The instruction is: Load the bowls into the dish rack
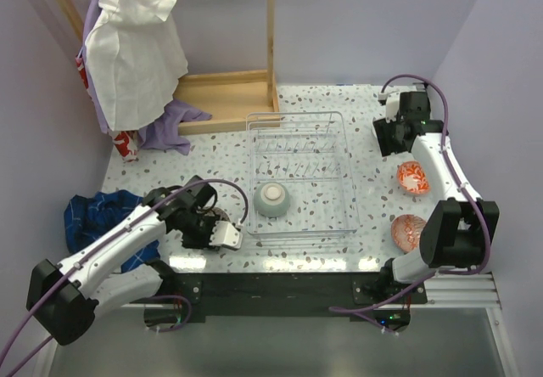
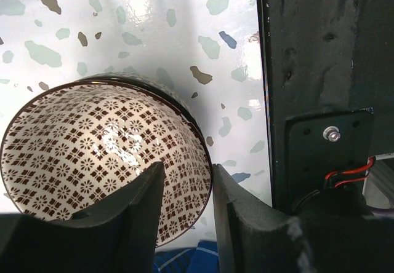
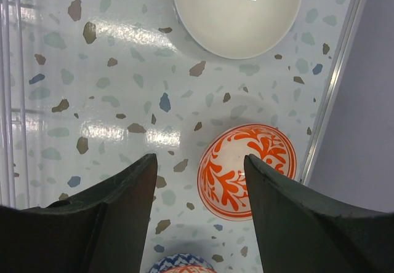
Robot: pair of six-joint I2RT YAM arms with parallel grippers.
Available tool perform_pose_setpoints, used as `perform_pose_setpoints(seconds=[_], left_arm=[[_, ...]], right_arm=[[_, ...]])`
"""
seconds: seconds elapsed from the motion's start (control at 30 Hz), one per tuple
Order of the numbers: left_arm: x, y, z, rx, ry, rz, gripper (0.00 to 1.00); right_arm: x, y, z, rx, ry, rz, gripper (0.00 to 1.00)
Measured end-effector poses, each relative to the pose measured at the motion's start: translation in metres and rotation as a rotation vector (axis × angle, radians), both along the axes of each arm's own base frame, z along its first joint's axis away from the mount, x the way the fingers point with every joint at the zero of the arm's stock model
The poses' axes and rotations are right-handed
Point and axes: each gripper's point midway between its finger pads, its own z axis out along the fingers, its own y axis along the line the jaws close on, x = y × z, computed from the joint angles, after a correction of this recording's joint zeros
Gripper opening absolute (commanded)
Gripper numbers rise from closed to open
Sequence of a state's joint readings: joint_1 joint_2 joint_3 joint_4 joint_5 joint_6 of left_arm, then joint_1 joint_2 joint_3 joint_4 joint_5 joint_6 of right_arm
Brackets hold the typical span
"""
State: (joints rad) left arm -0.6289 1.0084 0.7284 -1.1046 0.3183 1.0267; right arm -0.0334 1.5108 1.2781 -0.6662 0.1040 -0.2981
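Note:
The wire dish rack [image 1: 301, 173] stands mid-table with a pale green bowl [image 1: 272, 199] inside it near the front. My left gripper [image 1: 214, 231] is low by the rack's front left corner. In the left wrist view it [image 2: 188, 165] is open and straddles the rim of a brown-and-white patterned bowl [image 2: 92, 156], one finger inside and one outside. My right gripper [image 1: 392, 135] hangs open at the far right. In its wrist view it [image 3: 198, 156] is high above a white bowl [image 3: 237, 11], an orange-patterned bowl [image 3: 246, 171] and a blue-rimmed bowl [image 3: 178, 265]. Both orange bowls [image 1: 413, 177] [image 1: 408, 231] also show from the top.
A wooden frame [image 1: 229, 92] with a hanging white cloth [image 1: 136, 37] stands at the back left, with a purple cloth [image 1: 170, 126] below it. A blue cloth [image 1: 102, 216] lies at the left edge. The black base plate [image 2: 320, 70] runs beside the patterned bowl. Rack wires [image 3: 9, 101] edge the right wrist view.

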Motion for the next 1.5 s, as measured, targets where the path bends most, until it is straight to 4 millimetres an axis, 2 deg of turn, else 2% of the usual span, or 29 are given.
perform_pose_setpoints(seconds=[0.23,0.37,0.47,0.5,0.6,1.23,1.5], left_arm=[[-0.002,-0.002,-0.006,0.01,0.001,0.01,0.38],[-0.003,-0.003,-0.007,0.011,0.003,0.015,0.31],[-0.005,-0.003,-0.007,0.013,0.013,0.024,0.22],[-0.006,-0.003,-0.007,0.014,0.017,0.027,0.13],[-0.008,-0.002,-0.006,0.012,0.023,0.032,0.01],[-0.002,-0.009,0.033,-0.037,-0.016,0.084,0.0],[0.002,-0.02,0.056,-0.099,-0.027,0.086,0.0]], right_arm=[[-0.003,0.001,-0.002,0.004,0.006,0.0,0.62],[-0.003,0.001,-0.002,0.004,0.006,0.0,0.61],[-0.003,0.002,-0.002,0.01,0.005,0.004,0.58],[-0.003,0.002,-0.002,0.011,0.005,0.005,0.57],[-0.003,0.004,-0.002,0.017,0.004,0.008,0.54],[-0.009,0.014,0.005,0.041,0.01,0.034,0.49],[-0.012,0.016,0.006,0.044,0.021,0.04,0.48]])
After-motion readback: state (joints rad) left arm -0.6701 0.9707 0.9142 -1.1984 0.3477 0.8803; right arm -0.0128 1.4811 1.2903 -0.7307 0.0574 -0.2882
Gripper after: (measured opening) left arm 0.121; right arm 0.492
